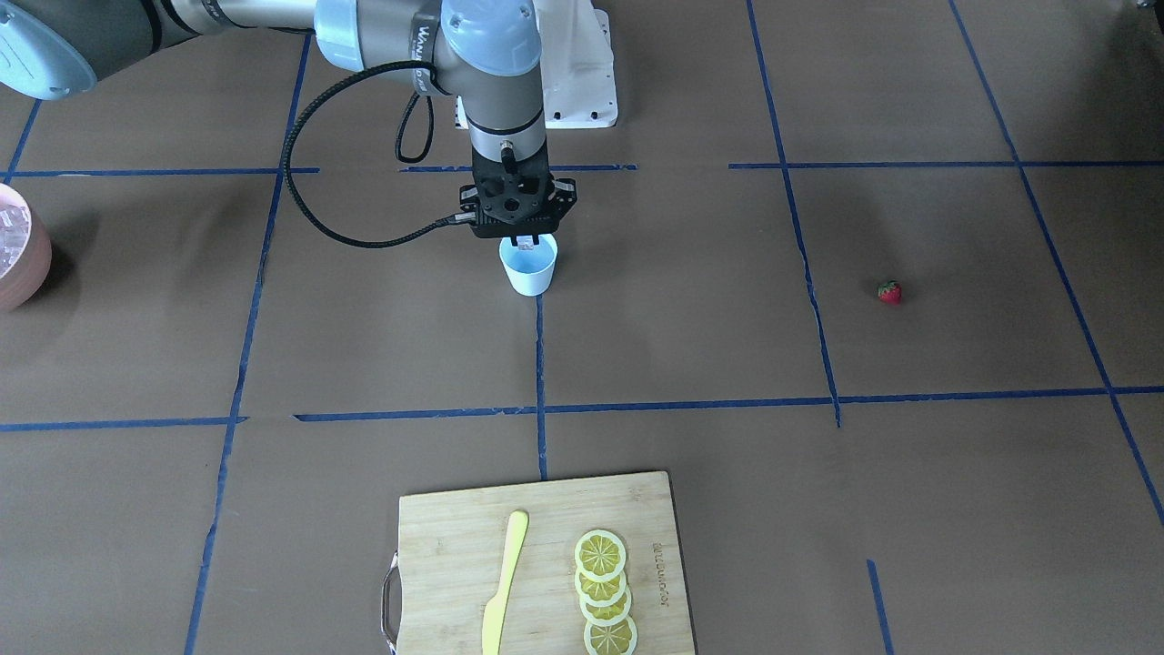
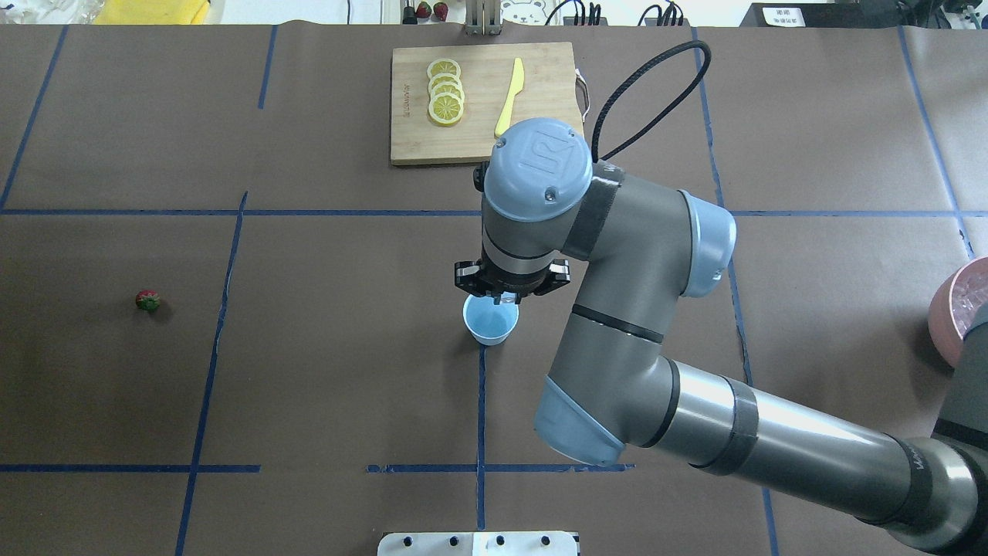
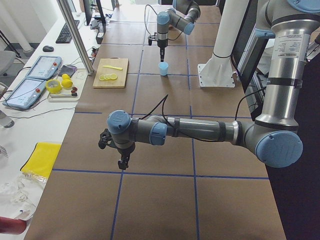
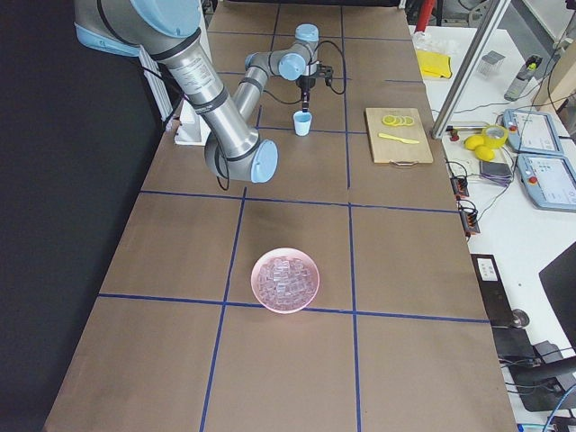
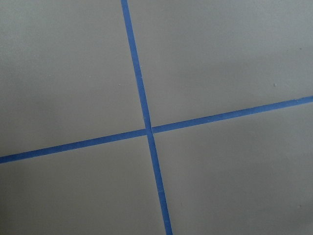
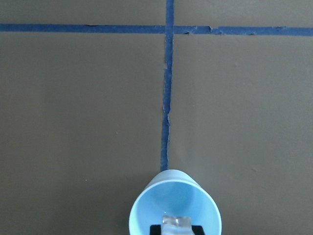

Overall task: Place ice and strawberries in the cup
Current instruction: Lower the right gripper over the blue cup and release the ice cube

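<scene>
The pale-blue cup (image 1: 528,268) stands upright near the table's middle, on a blue tape line. My right gripper (image 1: 526,242) hangs straight over its mouth, shut on a small clear ice cube (image 6: 176,222) held just above the rim. The inside of the cup (image 6: 171,192) looks bare. More ice fills the pink bowl (image 4: 285,280) far to my right. The strawberry (image 2: 147,300) lies alone on the table far to my left. My left gripper (image 3: 122,162) hovers low over the table well away from the cup; whether it is open or shut I cannot tell.
A wooden cutting board (image 2: 478,139) with lemon slices (image 2: 445,100) and a yellow knife (image 2: 509,96) lies at the table's far side, beyond the cup. The left wrist view holds only brown table and crossing blue tape (image 5: 149,131).
</scene>
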